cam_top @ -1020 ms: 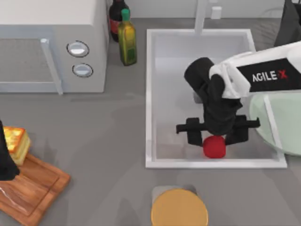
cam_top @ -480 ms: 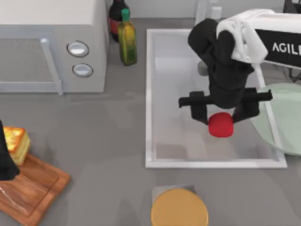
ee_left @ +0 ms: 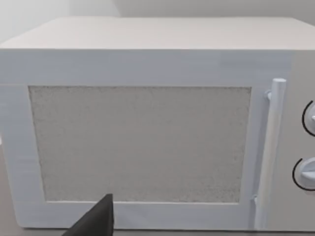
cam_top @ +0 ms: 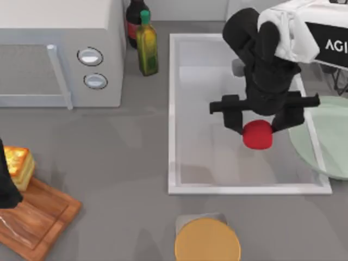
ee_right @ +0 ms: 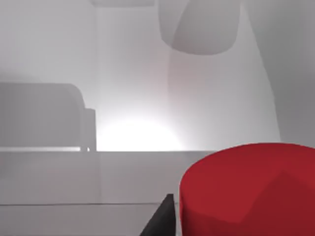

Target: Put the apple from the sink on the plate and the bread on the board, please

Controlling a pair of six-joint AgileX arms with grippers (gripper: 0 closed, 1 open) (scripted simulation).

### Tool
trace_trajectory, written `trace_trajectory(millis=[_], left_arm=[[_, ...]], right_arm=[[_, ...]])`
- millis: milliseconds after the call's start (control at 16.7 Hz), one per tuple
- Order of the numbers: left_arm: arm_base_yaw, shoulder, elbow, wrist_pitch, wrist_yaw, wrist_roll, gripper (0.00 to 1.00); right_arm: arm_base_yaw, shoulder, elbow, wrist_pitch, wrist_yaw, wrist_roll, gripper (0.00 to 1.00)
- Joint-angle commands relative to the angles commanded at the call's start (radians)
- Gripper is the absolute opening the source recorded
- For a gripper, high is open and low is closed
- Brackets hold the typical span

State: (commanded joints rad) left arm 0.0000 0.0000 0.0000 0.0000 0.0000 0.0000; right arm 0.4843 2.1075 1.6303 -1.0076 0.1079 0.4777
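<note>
The red apple (cam_top: 257,135) hangs above the white sink (cam_top: 173,114), held up off its grey bottom by my right gripper (cam_top: 258,126), which is shut on it. The same apple (ee_right: 248,189) looms large in the right wrist view. To the right, the pale green plate (cam_top: 326,138) overlaps the sink's right rim. At the far left of the table the bread (cam_top: 17,166) sits at the edge of the wooden board (cam_top: 35,217), partly behind my left arm (cam_top: 6,182), which stays parked there.
A white microwave (cam_top: 60,51) with two knobs stands at the back left and faces the left wrist camera (ee_left: 147,132). Two bottles (cam_top: 142,38) stand between the microwave and the sink. An orange-tan round disc (cam_top: 207,240) lies in front of the sink.
My right gripper has lifted the apple off the sink's bottom and carried it toward the back and slightly right. The left arm and the bread have not moved.
</note>
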Motion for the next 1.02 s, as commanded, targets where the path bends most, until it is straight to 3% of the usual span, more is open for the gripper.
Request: trace_trajectory(millis=[1020], left_arm=[[0.0, 0.0, 0.0, 0.0, 0.0, 0.0, 1.0]], right_arm=[[-0.421, -0.055, 0.159, -0.296, -0.104, -0.397, 0.0]])
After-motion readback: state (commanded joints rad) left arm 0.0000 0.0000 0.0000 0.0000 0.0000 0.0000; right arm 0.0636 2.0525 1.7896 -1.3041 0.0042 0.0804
